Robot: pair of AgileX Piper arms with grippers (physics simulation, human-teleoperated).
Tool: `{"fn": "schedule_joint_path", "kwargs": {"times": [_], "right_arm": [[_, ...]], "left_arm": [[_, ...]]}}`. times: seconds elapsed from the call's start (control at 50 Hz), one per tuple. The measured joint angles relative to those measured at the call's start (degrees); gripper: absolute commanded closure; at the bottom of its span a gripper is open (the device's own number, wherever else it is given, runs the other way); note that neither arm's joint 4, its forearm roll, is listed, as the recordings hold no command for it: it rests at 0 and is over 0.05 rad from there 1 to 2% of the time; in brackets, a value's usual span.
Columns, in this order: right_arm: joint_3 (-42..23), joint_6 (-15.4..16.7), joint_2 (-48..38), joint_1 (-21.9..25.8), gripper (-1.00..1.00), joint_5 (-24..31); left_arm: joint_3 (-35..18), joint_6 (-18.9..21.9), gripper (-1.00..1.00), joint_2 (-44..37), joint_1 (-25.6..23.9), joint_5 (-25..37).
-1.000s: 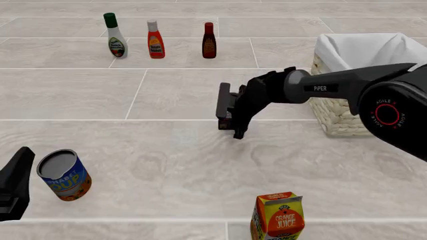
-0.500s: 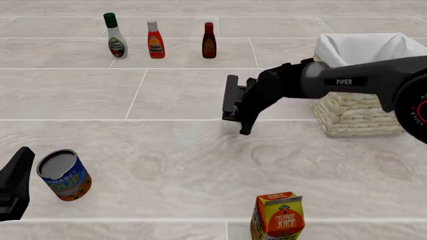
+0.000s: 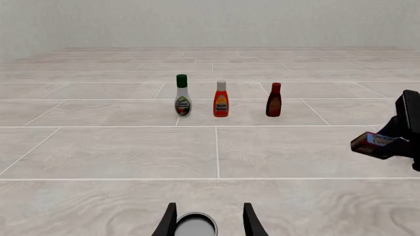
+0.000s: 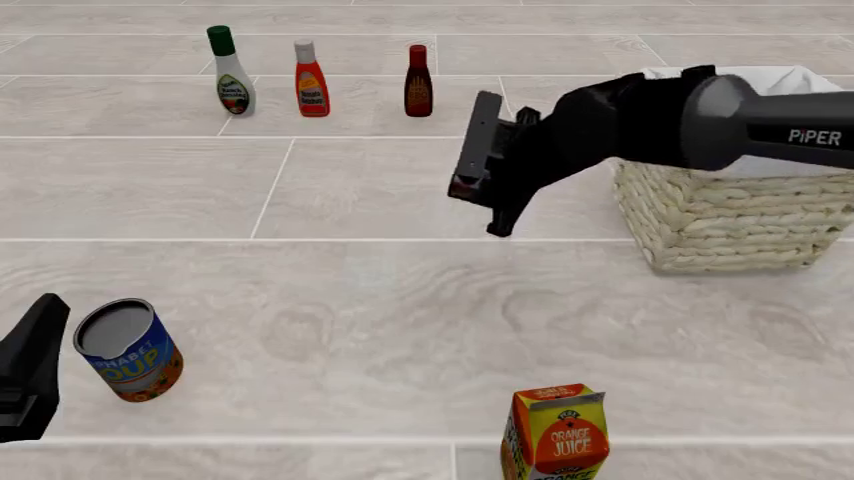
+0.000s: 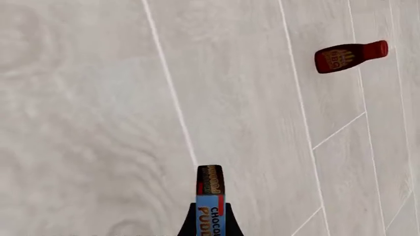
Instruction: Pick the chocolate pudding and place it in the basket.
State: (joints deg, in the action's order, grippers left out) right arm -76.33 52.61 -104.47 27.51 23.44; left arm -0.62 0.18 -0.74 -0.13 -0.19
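Lifted higher since a second ago, the pudding box (image 5: 211, 206) sits clamped in my right gripper (image 4: 481, 190), in the air just left of the basket (image 4: 727, 215); "PiPER" marks that arm. Low beside the soup can (image 4: 127, 350), my left gripper (image 3: 208, 223) rests open.

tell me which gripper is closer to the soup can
Left. The left gripper sits right beside the soup can, fingers framing its top in the wrist view. The right gripper is far off across the table, holding the chocolate pudding near the basket.
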Motion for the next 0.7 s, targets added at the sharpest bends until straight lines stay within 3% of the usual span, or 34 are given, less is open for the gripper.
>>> {"fn": "schedule_joint_path", "kwargs": {"times": [0.28,0.7], "right_arm": [[0.30,-4.66,5.59,-0.11,1.00,-0.41],[2.39,-8.95,13.10,-0.16,1.00,-0.73]], "left_arm": [[0.00,0.00,-1.00,0.00,0.00,0.00],[0.00,0.00,-1.00,0.00,0.00,0.00]]}}
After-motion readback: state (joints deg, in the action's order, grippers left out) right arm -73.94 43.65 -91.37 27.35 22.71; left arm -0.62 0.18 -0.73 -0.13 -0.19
